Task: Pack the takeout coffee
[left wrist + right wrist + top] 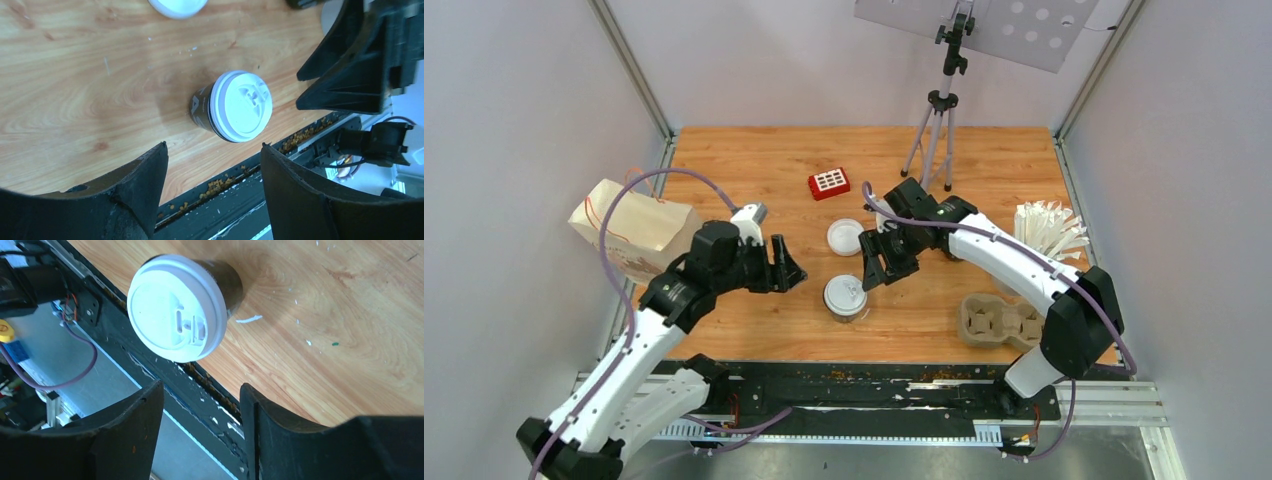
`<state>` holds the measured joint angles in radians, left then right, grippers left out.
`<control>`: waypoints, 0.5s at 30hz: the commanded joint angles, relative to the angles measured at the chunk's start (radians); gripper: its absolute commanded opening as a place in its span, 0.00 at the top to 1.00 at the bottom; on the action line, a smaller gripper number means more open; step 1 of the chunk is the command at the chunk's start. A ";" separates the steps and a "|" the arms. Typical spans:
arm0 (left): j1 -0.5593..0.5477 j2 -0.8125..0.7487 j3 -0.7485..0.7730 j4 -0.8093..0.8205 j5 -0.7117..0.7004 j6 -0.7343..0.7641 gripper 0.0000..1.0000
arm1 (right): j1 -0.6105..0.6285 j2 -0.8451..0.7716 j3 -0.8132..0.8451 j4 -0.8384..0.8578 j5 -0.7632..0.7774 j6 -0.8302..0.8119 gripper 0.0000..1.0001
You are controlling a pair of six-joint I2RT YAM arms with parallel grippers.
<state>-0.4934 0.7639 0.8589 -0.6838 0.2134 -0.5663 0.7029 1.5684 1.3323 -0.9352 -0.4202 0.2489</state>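
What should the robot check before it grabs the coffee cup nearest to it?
1. Near cup upright and lidded: ok.
2. Left gripper open and empty: ok.
3. Right gripper empty: ok, jaws apart with nothing between them.
4. Only one arm aiming at that cup: not ok, both grippers hover close to it and might bump.
5. Cup tray has free sockets: ok, no cup sits in it.
6. Paper bag open and ready: cannot tell.
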 commanded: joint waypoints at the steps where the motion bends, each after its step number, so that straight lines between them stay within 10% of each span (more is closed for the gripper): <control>1: -0.037 0.051 -0.059 0.156 0.042 -0.042 0.25 | -0.010 -0.070 -0.083 0.264 -0.063 0.113 0.43; 15: -0.040 0.165 -0.223 0.440 0.136 -0.126 0.26 | -0.010 -0.044 -0.166 0.360 -0.071 0.194 0.50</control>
<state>-0.5301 0.9134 0.6678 -0.3805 0.3000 -0.6605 0.6914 1.5352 1.1824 -0.6483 -0.4709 0.3958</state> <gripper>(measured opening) 0.748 0.510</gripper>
